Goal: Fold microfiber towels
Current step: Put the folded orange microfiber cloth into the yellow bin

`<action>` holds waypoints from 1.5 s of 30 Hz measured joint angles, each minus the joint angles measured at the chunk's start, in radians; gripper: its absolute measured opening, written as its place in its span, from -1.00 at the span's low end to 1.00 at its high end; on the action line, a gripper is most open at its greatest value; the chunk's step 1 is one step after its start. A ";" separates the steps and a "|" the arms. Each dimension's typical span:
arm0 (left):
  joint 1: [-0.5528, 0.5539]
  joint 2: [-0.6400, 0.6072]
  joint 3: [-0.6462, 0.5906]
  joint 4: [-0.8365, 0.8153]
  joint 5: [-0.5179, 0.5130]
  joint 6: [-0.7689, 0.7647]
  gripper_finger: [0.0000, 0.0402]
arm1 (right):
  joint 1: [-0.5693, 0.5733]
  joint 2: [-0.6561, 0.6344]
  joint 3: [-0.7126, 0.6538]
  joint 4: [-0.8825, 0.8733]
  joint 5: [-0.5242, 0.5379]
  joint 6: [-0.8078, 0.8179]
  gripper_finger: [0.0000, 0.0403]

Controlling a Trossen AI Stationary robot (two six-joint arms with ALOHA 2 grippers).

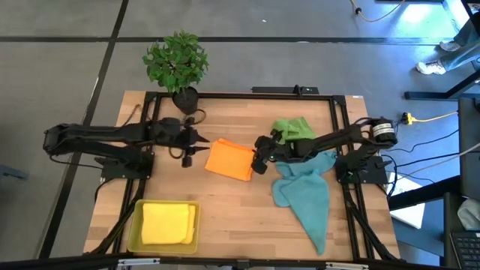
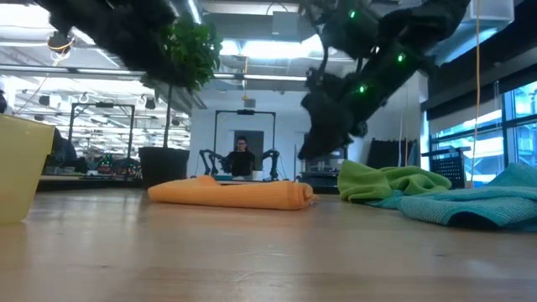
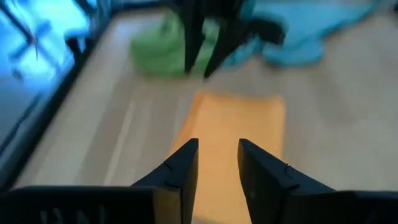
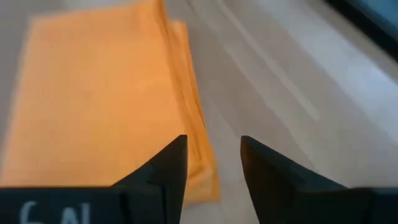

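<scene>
The orange towel (image 1: 230, 160) was seen folded into a flat, layered rectangle near the middle of the desk (image 1: 232, 217), its stacked edges showing along one side in the right wrist view (image 4: 93, 93). It lay between the two grippers. The left gripper (image 1: 187, 156) was held just beside the towel's left edge, its fingers set a narrow gap apart and empty, as shown in the left wrist view (image 3: 217, 165). The right gripper (image 1: 259, 163) was held at the towel's right edge, its fingers likewise slightly parted with nothing between them (image 4: 211, 168).

A green towel (image 1: 294, 129) was left crumpled toward the far right part of the desk, and a teal towel (image 1: 307, 195) was spread loosely in front of it, trailing toward the near right corner. Both lay partly under the right arm. A yellow towel (image 1: 166, 223) was laid folded in a yellow tray (image 1: 136, 226) at the near left corner.

The desk was of pale wood, framed by a black rail. A potted plant (image 1: 177, 64) stood at the far edge, left of centre. In the low view, a bright room with ceiling lights was seen beyond the desk, and a person (image 2: 242, 157) was seated far behind, between two other robot arms. A grey floor surrounded the desk, with cables lying to the right.
</scene>
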 joint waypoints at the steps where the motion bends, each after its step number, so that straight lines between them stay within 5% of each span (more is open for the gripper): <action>1: -0.013 -0.034 0.000 0.013 -0.003 -0.012 -0.49 | 0.007 -0.011 0.000 0.007 0.002 -0.020 -0.26; 9: -0.130 -0.306 -0.070 0.048 -0.007 -0.101 -0.49 | 0.067 -0.080 0.000 0.246 -0.038 -0.233 -0.36; 18: -0.209 -0.444 -0.394 0.448 -0.011 -0.154 -0.49 | 0.079 -0.069 0.000 0.446 -0.180 -0.308 -0.40; 45: -0.260 -0.459 -0.452 0.483 -0.038 -0.274 -0.49 | 0.069 -0.037 -0.004 0.464 -0.176 -0.378 -0.40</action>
